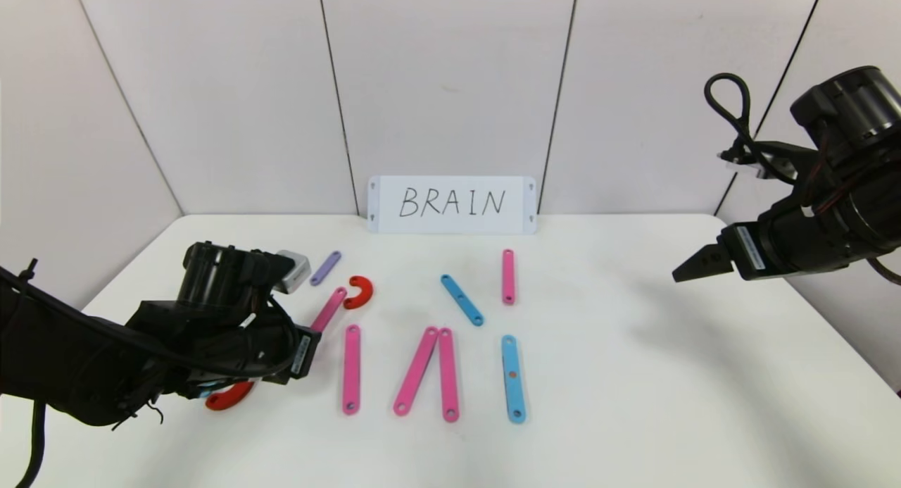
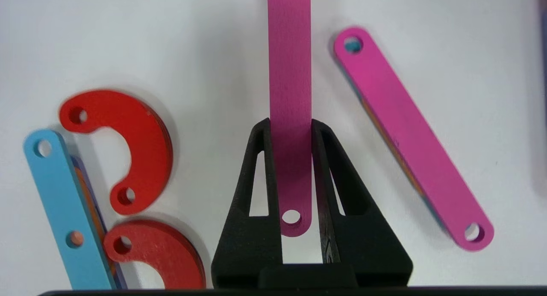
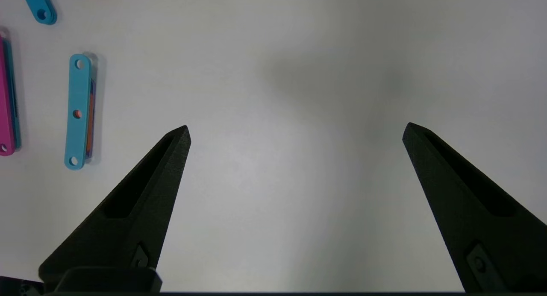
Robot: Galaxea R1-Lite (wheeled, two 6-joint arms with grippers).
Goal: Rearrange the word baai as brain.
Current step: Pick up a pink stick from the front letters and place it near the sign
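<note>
1. Nearest me on the white bench (image 1: pixel 633 403), my left claw (image 2: pixel 290 168) sits low on the left side. It is closed on one end of a pink strip (image 2: pixel 289 74), with one finger on each long edge and the strip's end hole lying between them.
2. That strip's long axis runs straight out from the claw, slanting away towards the middle of the bench. I judge any coming move has to swing or slide it about this gripped end.
3. Beside the left claw lie two red C-shaped curves (image 2: pixel 136 138) and a blue strip (image 2: pixel 60 202), partly hidden under the arm when seen from the head.
4. Next, across the near row: an upright pink strip (image 1: pixel 351 368), two pink strips (image 1: pixel 431 372) meeting at the top like an A without a bar, and an upright blue strip (image 1: pixel 513 379).
5. Farther back lie a slanted blue strip (image 1: pixel 462 300), a short pink strip (image 1: pixel 508 277), a red curve (image 1: pixel 360 291) and a purple strip (image 1: pixel 325 267).
6. My right claw (image 1: pixel 693 266) hangs high at the right, spread wide and holding nothing, well apart from every piece. The left arm is clearly nearer the work.
7. At the far edge stands a white card (image 1: pixel 452 205) reading BRAIN.
</note>
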